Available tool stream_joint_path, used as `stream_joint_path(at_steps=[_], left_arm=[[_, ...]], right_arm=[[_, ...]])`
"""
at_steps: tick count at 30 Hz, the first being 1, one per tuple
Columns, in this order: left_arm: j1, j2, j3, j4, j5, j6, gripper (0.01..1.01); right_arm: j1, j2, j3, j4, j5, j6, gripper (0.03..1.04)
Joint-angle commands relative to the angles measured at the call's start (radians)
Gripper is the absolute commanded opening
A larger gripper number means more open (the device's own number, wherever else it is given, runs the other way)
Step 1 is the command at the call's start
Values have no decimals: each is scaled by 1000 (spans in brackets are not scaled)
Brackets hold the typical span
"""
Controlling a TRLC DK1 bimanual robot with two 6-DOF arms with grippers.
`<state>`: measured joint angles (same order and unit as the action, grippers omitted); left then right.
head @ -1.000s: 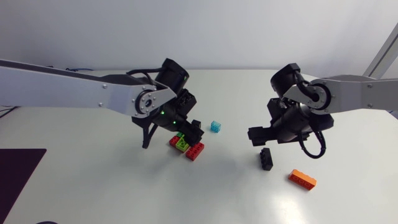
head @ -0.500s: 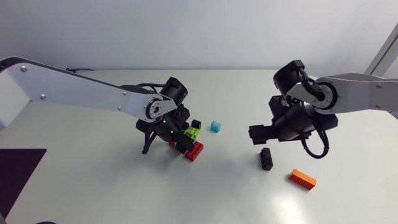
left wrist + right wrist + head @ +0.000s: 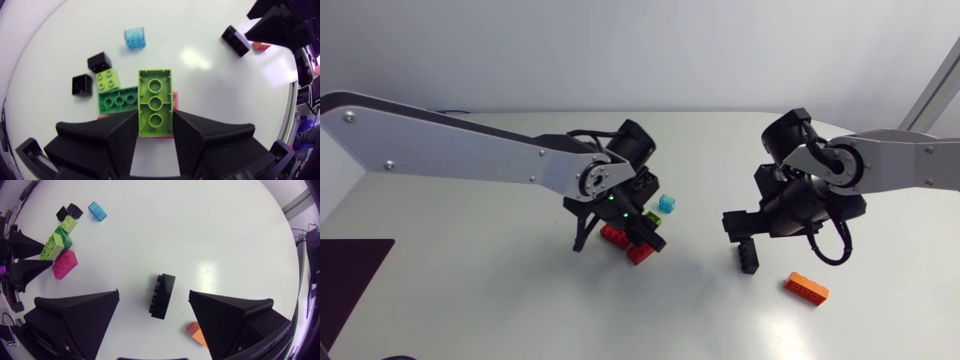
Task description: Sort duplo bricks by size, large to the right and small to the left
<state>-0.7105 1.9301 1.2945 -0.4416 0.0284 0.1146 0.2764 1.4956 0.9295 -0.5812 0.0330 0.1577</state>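
My left gripper (image 3: pixel 155 120) is shut on a long lime brick (image 3: pixel 155 102), which lies partly over a red brick (image 3: pixel 174 98). Beside it sit a dark green brick (image 3: pixel 118 100), a small lime brick (image 3: pixel 107 78) and two small black bricks (image 3: pixel 99 61). From above, the left gripper (image 3: pixel 640 230) covers this cluster, and only two red bricks show well. My right gripper (image 3: pixel 154 294) is open above a long black brick (image 3: pixel 161 296). In the head view the right gripper (image 3: pixel 742 226) hangs just over the black brick (image 3: pixel 749 258).
A clear blue small brick (image 3: pixel 666 203) stands alone just beyond the cluster. An orange long brick (image 3: pixel 806 288) lies near the front right, close to the black one. Both also show in the right wrist view: blue brick (image 3: pixel 97 210), orange brick (image 3: pixel 198 333).
My left gripper has moved right over the brick cluster and shut on the long lime brick. My right gripper has drifted slightly down toward the black brick, still open.
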Motion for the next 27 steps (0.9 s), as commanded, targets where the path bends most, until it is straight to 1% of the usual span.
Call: stream_joint_path(at_steps=[1, 2, 3, 4, 5, 6, 7, 9, 11, 15, 17, 19, 21, 23, 27], left_arm=[[-69, -42, 78, -6, 22, 14, 351], [-90, -49, 97, -6, 24, 17, 357], [-107, -51, 117, -6, 25, 17, 385], [-121, -51, 132, -8, 25, 17, 452], [-135, -49, 137, -14, 25, 25, 672], [-145, -46, 131, -20, 25, 42, 970], [-153, -46, 115, -22, 25, 53, 992], [-147, -56, 72, -22, 25, 73, 992], [-109, -74, 37, -22, 25, 76, 992], [40, -103, -26, -28, 24, 80, 992], [103, -126, -69, -28, 24, 123, 987], [143, -135, -104, -28, 27, 158, 987], [148, -143, -132, -28, 53, 174, 987], [134, -137, -143, -28, 53, 177, 987], [135, -95, -146, -28, 53, 177, 987]], right_arm=[[-17, -28, -31, 4, 1, 5, 1005], [-22, -32, -34, 4, 1, 3, 1005], [-25, -35, -34, 3, 1, 0, 1005], [-28, -38, -37, 3, 1, 0, 1005], [-31, -40, -40, 3, 1, 0, 1005], [-36, -43, -41, 3, 1, 0, 1005], [-39, -46, -41, 3, 1, -1, 1005], [-43, -47, -41, 4, 1, -1, 1005], [-43, -47, -41, 9, 1, -1, 1005], [-31, -43, -44, 20, -2, 2, 1005], [-26, -43, -49, 23, -10, 3, 1005], [-25, -41, -54, 32, -10, 5, 1005], [-25, -37, -54, 34, -10, 5, 1005], [-22, -34, -54, 35, -10, 6, 1005], [-16, -38, -55, 34, -10, 9, 1005]])
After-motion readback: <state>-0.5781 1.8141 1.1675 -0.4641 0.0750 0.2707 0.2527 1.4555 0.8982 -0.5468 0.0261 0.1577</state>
